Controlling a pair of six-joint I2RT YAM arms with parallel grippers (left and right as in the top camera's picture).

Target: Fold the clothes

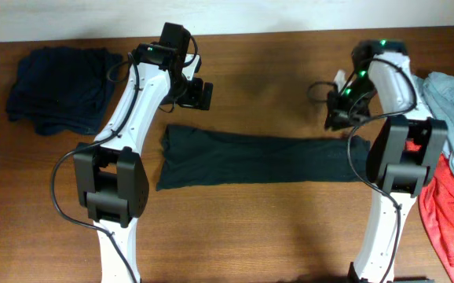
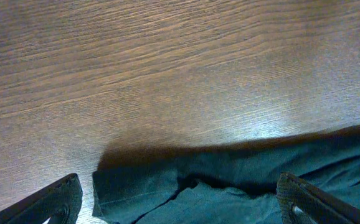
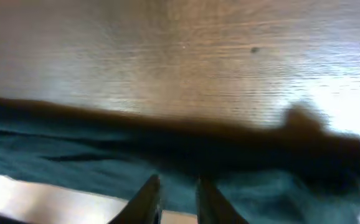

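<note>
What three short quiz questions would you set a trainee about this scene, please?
1. True or false: the left gripper stands open.
2. What colour is the crumpled pile near the table's left end? A red; B navy; C white.
3. Fill in: the dark garment between the arms is folded into a long ____.
Key: 1 true; 2 B; 3 strip.

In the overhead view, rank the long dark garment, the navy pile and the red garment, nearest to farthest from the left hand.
1. Long dark garment, centre, just beside the left hand.
2. Navy pile, far left.
3. Red garment, far right edge.
</note>
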